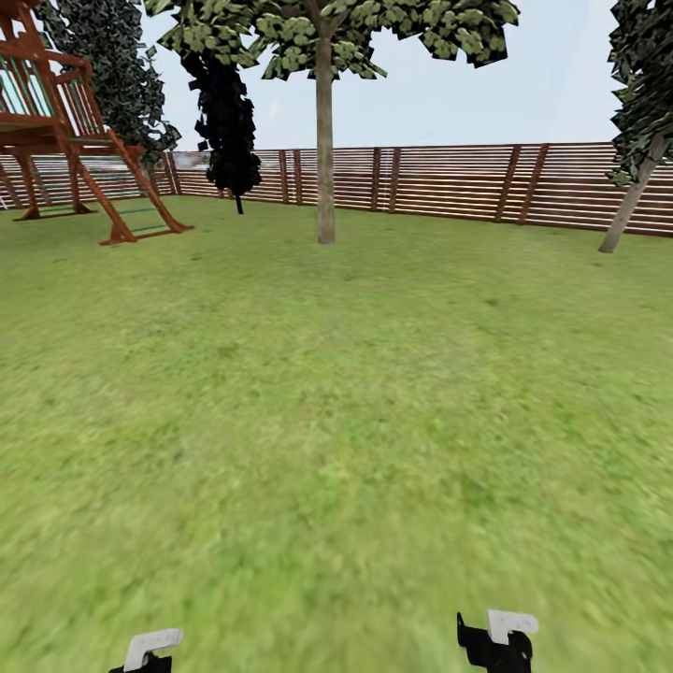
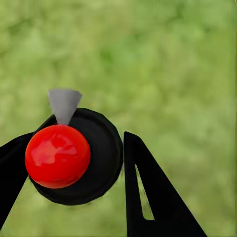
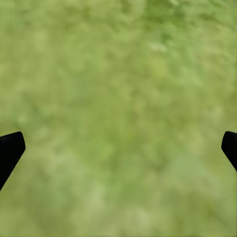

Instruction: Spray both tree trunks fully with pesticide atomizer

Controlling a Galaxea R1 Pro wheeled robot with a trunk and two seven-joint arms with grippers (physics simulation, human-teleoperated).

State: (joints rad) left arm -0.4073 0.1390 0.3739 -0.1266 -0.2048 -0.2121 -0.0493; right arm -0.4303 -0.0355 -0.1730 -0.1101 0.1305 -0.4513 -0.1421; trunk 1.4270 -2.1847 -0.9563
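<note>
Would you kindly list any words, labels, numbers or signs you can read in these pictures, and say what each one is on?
There is no readable text in these pictures.
The bottle between the left gripper's fingers shows a plain red top and a black body, no label.
The fence, the play frame and the tree trunk carry no sign or number.

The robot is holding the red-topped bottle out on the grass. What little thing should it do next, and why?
Probably roll forward toward the pale-trunked tree. The left tool already grips the pesticide atomizer, but that trunk stands far across the lawn by the fence, likely too far to spray.
</note>
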